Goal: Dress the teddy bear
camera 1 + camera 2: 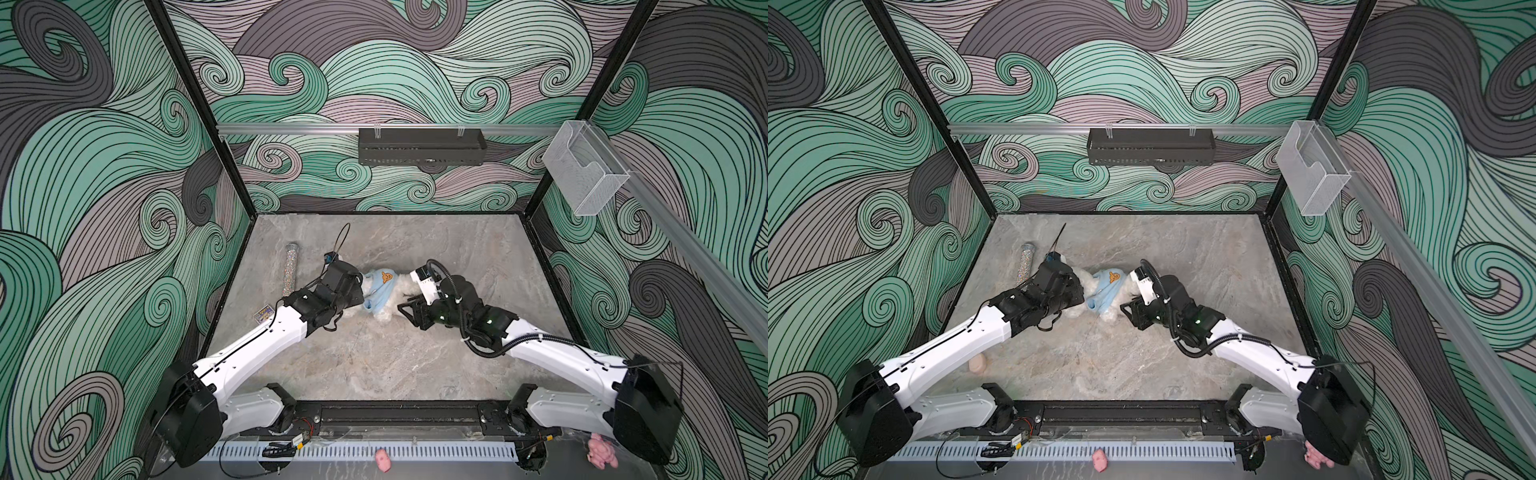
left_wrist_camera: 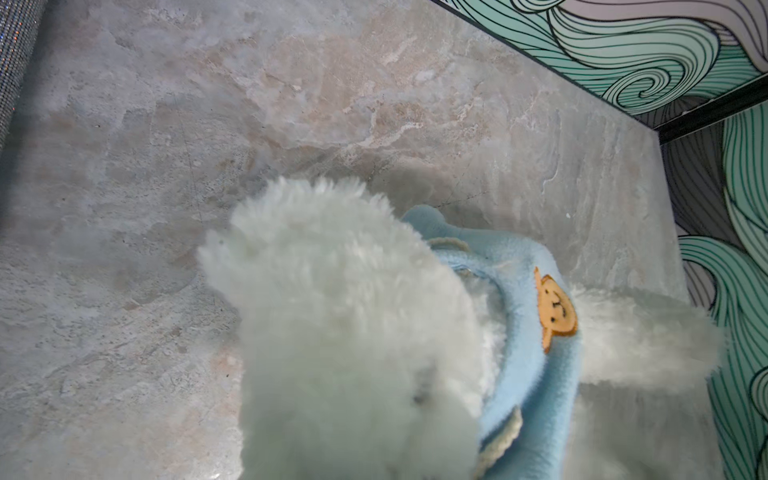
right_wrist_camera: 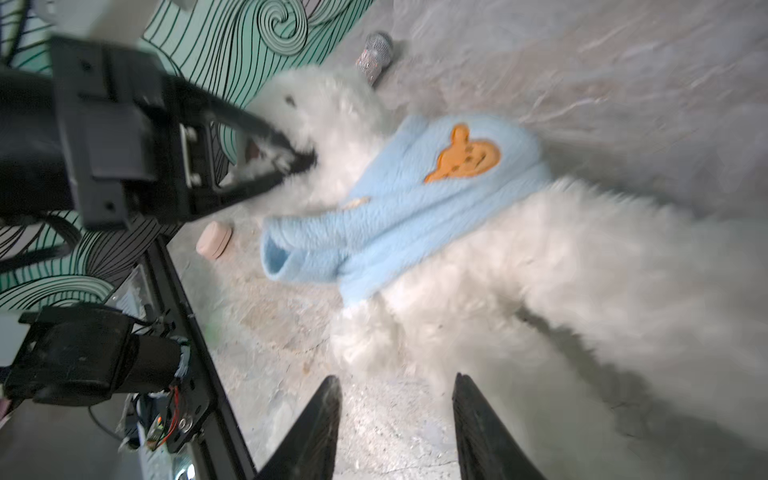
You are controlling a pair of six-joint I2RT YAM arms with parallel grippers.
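Observation:
The teddy bear (image 1: 386, 318) is held up by its head over the middle of the table in both top views, white and fluffy. A light blue shirt (image 1: 376, 291) with an orange bear patch covers its chest. My left gripper (image 3: 301, 160) is shut on the fur of the bear's head (image 2: 353, 332). That fur hides the fingers in the left wrist view. My right gripper (image 3: 395, 378) stands open beside the bear's legs (image 3: 519, 282), with only bare table between its fingertips. In a top view the right gripper (image 1: 1125, 307) sits just right of the shirt (image 1: 1106, 291).
A glittery tube (image 1: 291, 270) and a small card (image 1: 262, 313) lie at the table's left. A beige round piece (image 1: 977, 363) sits near the left arm. Small pink plush toys (image 1: 382, 459) lie past the front rail. A black tray (image 1: 422, 145) and a clear bin (image 1: 584, 166) hang on the walls.

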